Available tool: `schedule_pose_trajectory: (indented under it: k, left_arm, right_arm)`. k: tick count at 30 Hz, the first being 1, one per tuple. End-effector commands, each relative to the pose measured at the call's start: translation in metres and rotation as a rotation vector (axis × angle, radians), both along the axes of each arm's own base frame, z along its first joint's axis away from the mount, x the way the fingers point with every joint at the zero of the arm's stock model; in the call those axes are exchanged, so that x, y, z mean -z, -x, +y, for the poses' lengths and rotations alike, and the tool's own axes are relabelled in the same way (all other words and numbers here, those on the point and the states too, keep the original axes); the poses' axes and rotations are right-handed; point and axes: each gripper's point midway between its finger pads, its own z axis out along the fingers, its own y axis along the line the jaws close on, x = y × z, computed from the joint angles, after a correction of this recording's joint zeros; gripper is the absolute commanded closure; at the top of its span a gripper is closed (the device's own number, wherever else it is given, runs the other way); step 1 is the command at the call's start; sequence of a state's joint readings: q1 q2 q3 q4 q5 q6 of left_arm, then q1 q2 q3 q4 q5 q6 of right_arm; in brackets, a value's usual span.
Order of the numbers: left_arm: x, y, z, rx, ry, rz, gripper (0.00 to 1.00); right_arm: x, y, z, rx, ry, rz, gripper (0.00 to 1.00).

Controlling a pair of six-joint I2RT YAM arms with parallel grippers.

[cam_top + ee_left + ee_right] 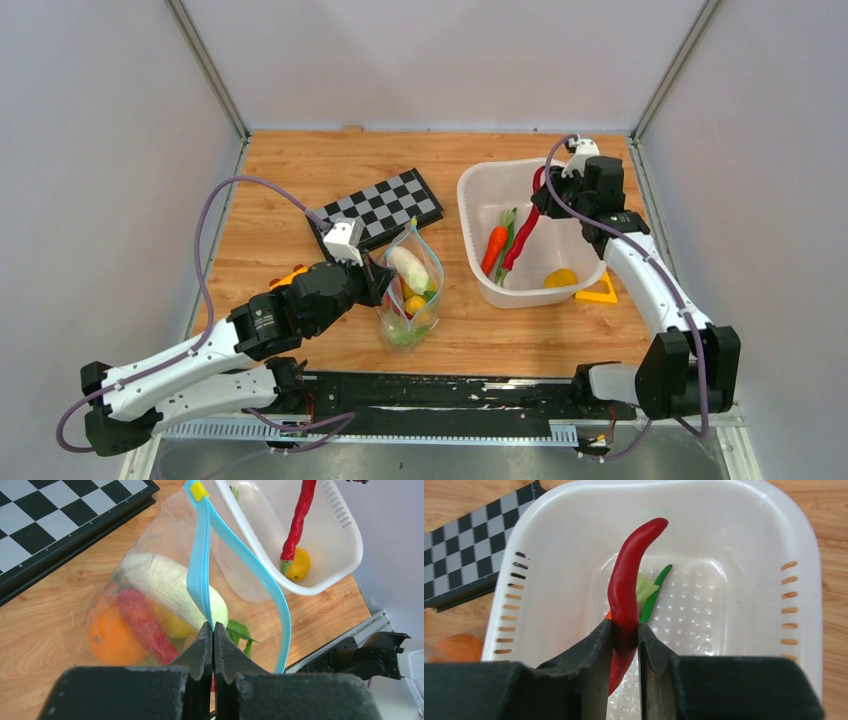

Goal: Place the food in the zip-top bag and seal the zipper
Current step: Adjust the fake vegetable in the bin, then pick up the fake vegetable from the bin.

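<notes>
Clear crinkled plastic: zip-top bag (409, 290), resting on the table (300, 180) between the chessboard (385, 205) and the white basket (749, 555), its near mouth edge raised at the tip of the left hand (213, 636). Left hand: fingers pressed together, pinching the teal-blue zipper (199, 565) strip at the near end of the mouth. The two zipper strips bow apart, so the mouth gapes, and they meet again at a yellow slider (198, 490) at the far end. Contents seen through the bag wall: orange (112, 637), white radish (165, 582), short red pepper (145, 625), a yellow fruit (175, 625), green leaves (240, 632). Right hand (625, 632): fingers closed near the tip of a long red pepper (631, 575), which hangs over the basket, well apart from the bag. The pepper is glossy, curved and tapers to a blunt tip. Lying in the basket: slim green pepper (654, 592), an orange carrot-shaped piece (493, 248), yellow lemon (299, 565). Beside the basket's near corner: flat yellow triangle (600, 292) on the wood.
</notes>
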State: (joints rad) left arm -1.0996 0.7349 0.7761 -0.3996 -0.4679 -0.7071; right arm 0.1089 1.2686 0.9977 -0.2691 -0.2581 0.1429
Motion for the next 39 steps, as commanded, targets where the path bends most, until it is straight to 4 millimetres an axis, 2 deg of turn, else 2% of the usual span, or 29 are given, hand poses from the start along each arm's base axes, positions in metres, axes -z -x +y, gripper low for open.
schedule_pose_trajectory:
  k: [1,5,6,10,12,14,18,20,21,26,29,35,39]
  left_arm:
    - [-0.015,0.001,-0.003,0.006,0.052,-0.015,1.0]
    - [-0.014,-0.001,0.0,-0.01,0.045,-0.025,1.0]
    - [-0.014,-0.002,0.0,-0.014,0.044,-0.027,1.0]
    - [-0.012,-0.003,0.001,-0.015,0.017,-0.03,1.0]
    - [-0.012,-0.004,0.005,-0.028,0.009,-0.035,1.0]
    - [-0.008,-0.006,0.011,-0.052,0.001,-0.046,1.0]
    - [-0.007,-0.011,0.023,-0.102,-0.01,-0.076,1.0]
    - [-0.006,-0.013,0.026,-0.117,-0.023,-0.08,1.0]
    - [-0.005,-0.013,0.027,-0.122,-0.027,-0.08,1.0]
    - [0.0,-0.014,0.029,-0.14,-0.009,-0.077,1.0]
    - [0.001,-0.014,0.032,-0.15,0.003,-0.079,1.0]
    - [0.005,-0.015,0.042,-0.186,-0.015,-0.084,1.0]
    - [0.006,-0.015,0.047,-0.197,-0.033,-0.082,1.0]
  right_arm:
    - [0.016,-0.013,-0.019,0.015,0.171,0.045,0.77]
    - [0.053,-0.017,-0.049,0.084,0.364,0.176,0.73]
    - [0.06,-0.018,-0.049,0.068,0.384,0.204,0.71]
    - [0.084,-0.026,-0.062,0.06,0.504,0.32,0.57]
    - [0.091,-0.026,-0.065,0.066,0.522,0.357,0.46]
    - [0.083,-0.031,-0.055,0.056,0.474,0.332,0.39]
    - [0.053,-0.036,0.008,-0.09,0.156,0.208,0.37]
    - [0.05,-0.033,0.034,-0.146,0.004,0.21,0.32]
    - [0.057,-0.034,0.042,-0.145,-0.037,0.234,0.3]
    - [0.087,-0.045,0.05,-0.098,-0.07,0.329,0.25]
    - [0.096,-0.041,0.066,-0.113,-0.119,0.358,0.25]
    - [0.121,-0.036,0.065,-0.026,-0.062,0.441,0.3]
    - [0.137,-0.033,0.056,0.1,-0.025,0.47,0.31]
